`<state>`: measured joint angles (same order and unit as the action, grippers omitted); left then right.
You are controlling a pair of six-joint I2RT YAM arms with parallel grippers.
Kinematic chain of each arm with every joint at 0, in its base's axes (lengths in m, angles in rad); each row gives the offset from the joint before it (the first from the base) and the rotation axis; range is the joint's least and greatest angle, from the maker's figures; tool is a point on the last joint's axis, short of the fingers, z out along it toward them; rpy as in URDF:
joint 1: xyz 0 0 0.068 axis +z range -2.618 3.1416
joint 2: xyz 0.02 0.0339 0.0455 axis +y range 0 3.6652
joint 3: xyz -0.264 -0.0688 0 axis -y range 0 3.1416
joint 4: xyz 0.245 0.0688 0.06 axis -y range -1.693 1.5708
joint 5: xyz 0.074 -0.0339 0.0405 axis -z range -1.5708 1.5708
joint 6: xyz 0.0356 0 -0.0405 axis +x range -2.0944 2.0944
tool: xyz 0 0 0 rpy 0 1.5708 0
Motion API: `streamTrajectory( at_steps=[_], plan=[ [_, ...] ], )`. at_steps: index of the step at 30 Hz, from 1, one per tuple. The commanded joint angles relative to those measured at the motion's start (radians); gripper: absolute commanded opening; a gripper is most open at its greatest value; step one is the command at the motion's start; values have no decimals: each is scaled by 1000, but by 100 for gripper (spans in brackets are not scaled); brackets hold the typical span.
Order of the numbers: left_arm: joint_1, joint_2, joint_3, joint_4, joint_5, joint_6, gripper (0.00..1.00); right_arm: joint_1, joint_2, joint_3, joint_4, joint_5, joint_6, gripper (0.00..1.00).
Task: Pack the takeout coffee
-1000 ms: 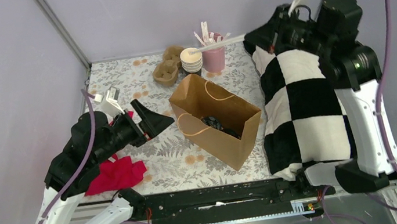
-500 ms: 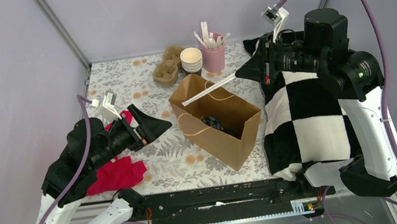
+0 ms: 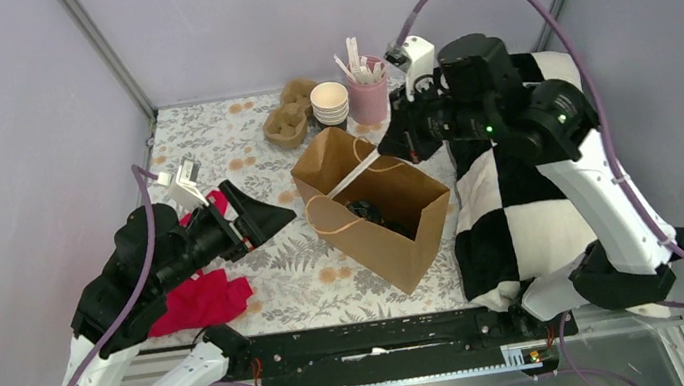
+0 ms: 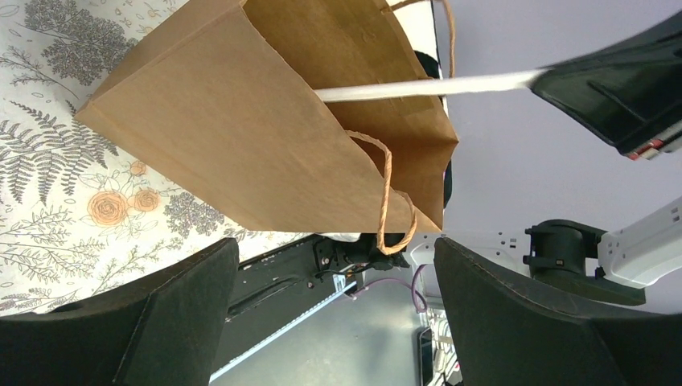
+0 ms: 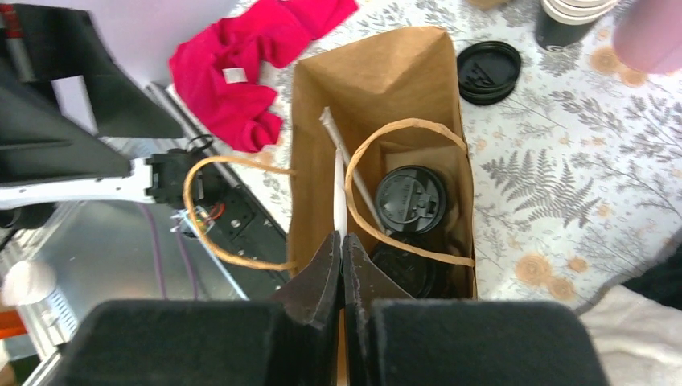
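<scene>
Barred across the mouth of the paper bag (image 3: 378,223) by a white straw (image 5: 338,185) and two arching handles (image 5: 406,127). Floored with a lidded coffee cup (image 5: 411,197). Open left of the bag over tablecloth (image 3: 277,263). Hemmed right by checkered cloth (image 3: 523,218), behind by cup stack (image 3: 330,104) and pink holder (image 3: 368,100).

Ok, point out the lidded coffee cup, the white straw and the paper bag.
coffee cup (image 5: 412,199), right wrist view, centre of its black lid.
white straw (image 4: 418,86), left wrist view, mid-shaft.
paper bag (image 3: 366,245), top external view, near outer wall.

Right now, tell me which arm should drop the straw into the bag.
Right. The right gripper is shut on the white straw, held over the paper bag's open mouth above the lidded cups. The left gripper hangs open and empty beside the bag.
</scene>
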<state>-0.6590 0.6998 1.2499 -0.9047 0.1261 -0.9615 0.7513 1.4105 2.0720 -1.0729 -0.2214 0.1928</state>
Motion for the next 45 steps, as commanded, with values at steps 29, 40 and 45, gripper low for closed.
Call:
streamTrajectory(
  at_steps=[29,40,45],
  plan=[
    [-1,13,64,35,-12,17,95,165,85,117,49,263,-42,100],
    [-3,123,472,-20,-67,195,98,165,-102,150,133,351,0,100],
    [-4,185,709,-55,-97,283,99,165,-143,215,167,417,-8,100]
  ],
)
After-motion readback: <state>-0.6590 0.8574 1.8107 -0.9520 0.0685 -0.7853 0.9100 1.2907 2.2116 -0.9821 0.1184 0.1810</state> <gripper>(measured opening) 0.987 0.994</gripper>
